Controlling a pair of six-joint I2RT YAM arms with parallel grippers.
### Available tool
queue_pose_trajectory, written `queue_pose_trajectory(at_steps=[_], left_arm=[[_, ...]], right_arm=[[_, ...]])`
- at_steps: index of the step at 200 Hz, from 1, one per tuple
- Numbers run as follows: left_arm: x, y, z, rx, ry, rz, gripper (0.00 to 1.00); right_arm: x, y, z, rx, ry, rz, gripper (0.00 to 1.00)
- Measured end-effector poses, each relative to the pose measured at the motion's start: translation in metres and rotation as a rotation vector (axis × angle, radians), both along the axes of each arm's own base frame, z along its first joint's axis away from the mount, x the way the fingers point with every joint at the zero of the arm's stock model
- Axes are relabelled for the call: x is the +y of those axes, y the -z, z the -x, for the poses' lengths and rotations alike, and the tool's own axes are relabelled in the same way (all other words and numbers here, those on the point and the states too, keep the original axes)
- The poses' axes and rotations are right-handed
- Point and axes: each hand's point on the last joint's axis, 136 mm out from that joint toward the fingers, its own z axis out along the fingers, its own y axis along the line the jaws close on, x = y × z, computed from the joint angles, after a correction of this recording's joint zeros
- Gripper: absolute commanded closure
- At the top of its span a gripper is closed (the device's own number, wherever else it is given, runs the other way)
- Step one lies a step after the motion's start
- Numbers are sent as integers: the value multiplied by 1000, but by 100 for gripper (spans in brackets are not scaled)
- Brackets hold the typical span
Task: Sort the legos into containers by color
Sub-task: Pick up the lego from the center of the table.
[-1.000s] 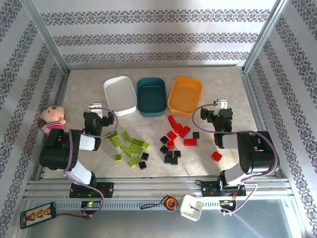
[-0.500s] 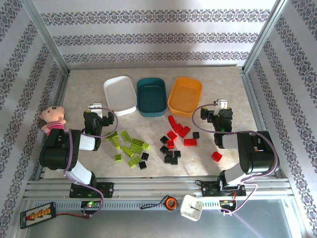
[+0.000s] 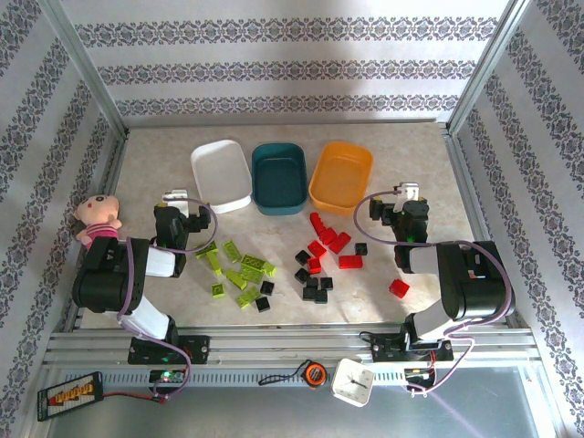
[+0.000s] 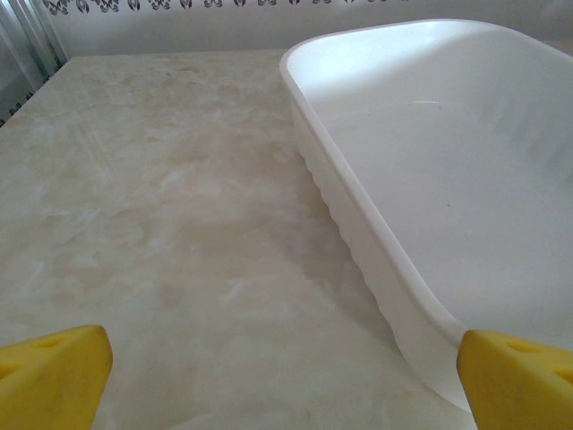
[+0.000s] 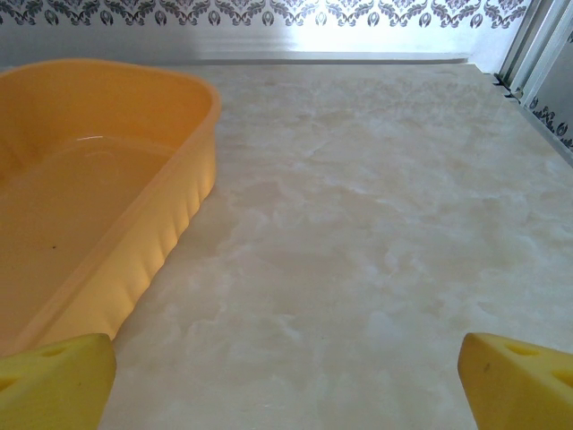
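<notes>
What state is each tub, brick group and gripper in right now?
White tub: upright, empty.
Dark teal tub: upright, empty.
Orange tub: upright, empty.
Lime green legos: loose on the table, unsorted.
Red legos: loose on the table, one lying apart to the right.
Black legos: loose on the table, unsorted.
Left gripper: jaws open, holding nothing.
Right gripper: jaws open, holding nothing.

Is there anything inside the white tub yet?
No. From above, the white tub is bare inside, and the legos lie loose on the table. The left wrist view shows plain white floor too, though a yellow fingertip covers its near end.
</notes>
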Motion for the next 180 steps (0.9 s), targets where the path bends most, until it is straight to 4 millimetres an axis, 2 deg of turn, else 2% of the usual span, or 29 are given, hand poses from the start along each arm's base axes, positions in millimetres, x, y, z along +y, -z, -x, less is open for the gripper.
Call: queue_pose_trajectory(at_steps=[69, 87, 102, 115, 133, 147, 164, 180], left_arm=[[6, -1, 1, 1, -34, -11, 1], [10, -10, 6, 5, -57, -20, 1], [13, -34, 7, -23, -82, -21, 1], [18, -66, 6, -84, -117, -8, 1], [24, -113, 11, -195, -162, 32, 1], [30, -139, 21, -278, -210, 84, 1], [42, -157, 34, -365, -300, 197, 1], [53, -159, 51, -420, -406, 378, 1]], right_arm=[[-3, 0, 0, 0, 5, -11, 2], [-6, -3, 1, -4, 18, -22, 2], [-7, -7, 2, -1, 25, -26, 2], [-9, -15, 2, 13, 38, -24, 2], [-16, -43, -1, -11, 90, -17, 2], [-22, -72, -1, -56, 161, 7, 2], [-25, -104, 0, -114, 271, 35, 2], [-28, -115, 3, -121, 370, -39, 2]])
